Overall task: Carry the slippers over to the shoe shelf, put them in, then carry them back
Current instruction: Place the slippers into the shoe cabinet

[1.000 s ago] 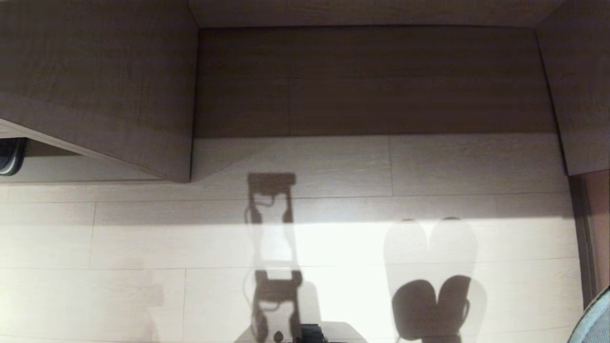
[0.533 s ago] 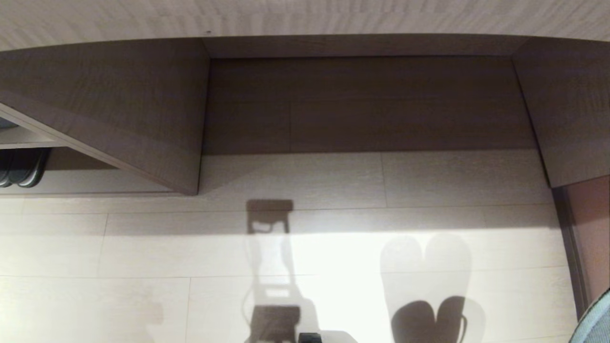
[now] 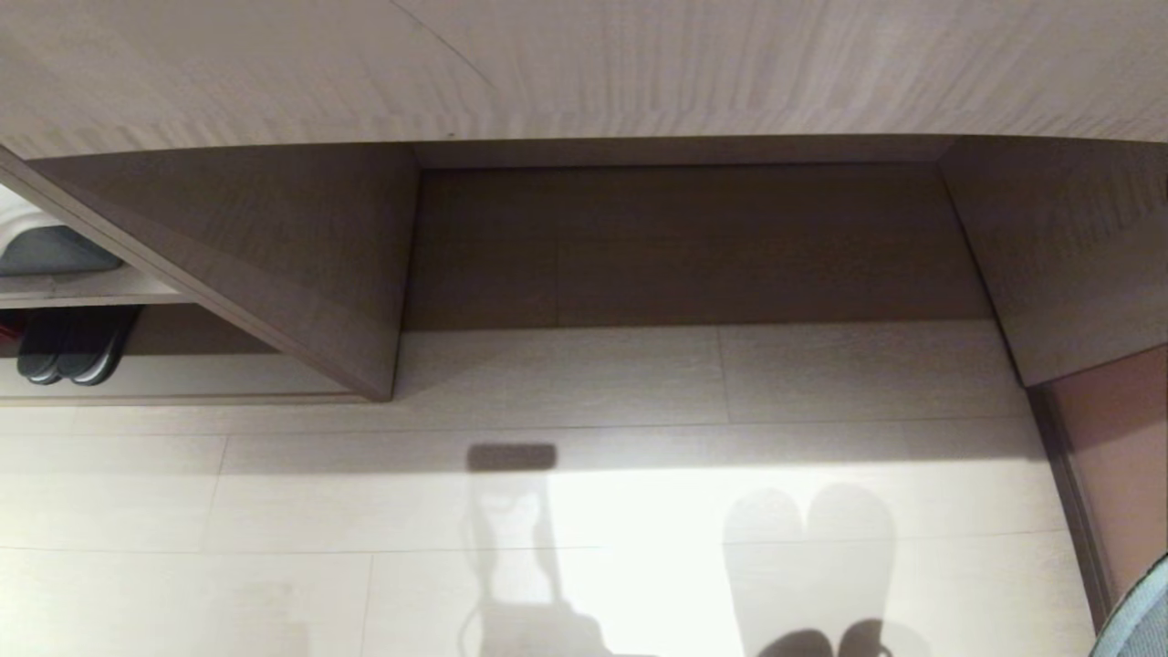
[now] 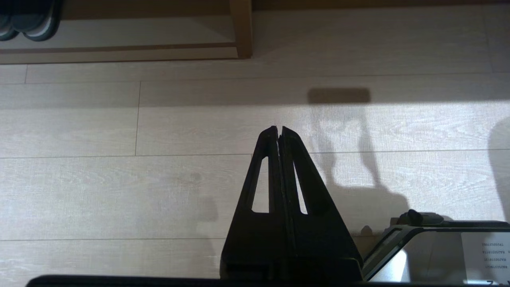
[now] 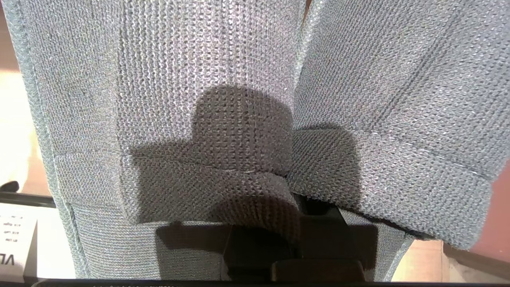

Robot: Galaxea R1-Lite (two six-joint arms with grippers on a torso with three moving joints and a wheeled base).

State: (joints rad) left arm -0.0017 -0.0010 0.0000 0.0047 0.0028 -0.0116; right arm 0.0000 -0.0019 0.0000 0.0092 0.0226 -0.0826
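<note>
Both grey-blue knitted slippers [image 5: 207, 99] hang side by side from my right gripper [image 5: 297, 209], which is shut on their bands; its fingertips are buried in the fabric. In the head view only an edge of a slipper [image 3: 1141, 611] shows at the lower right, and the pair's shadow lies on the floor. The shoe shelf [image 3: 182, 388] is the low opening at the far left, also the shoe shelf [image 4: 119, 52] in the left wrist view, with its base lip and upright divider [image 4: 241, 28]. My left gripper [image 4: 279, 129] is shut and empty, over bare floor.
A darker pair with pale rims [image 3: 68, 347] stands in the shelf's left end. A tall desk recess [image 3: 693, 246] faces me, with a side panel [image 3: 1068, 255] on the right. My base [image 4: 438, 247] shows low beside the left gripper. Pale plank floor [image 3: 639, 383] lies between.
The head view has risen with my body, so the whole scene has slid down the picture and more of the shelf and desk top shows. Neither arm has moved.
</note>
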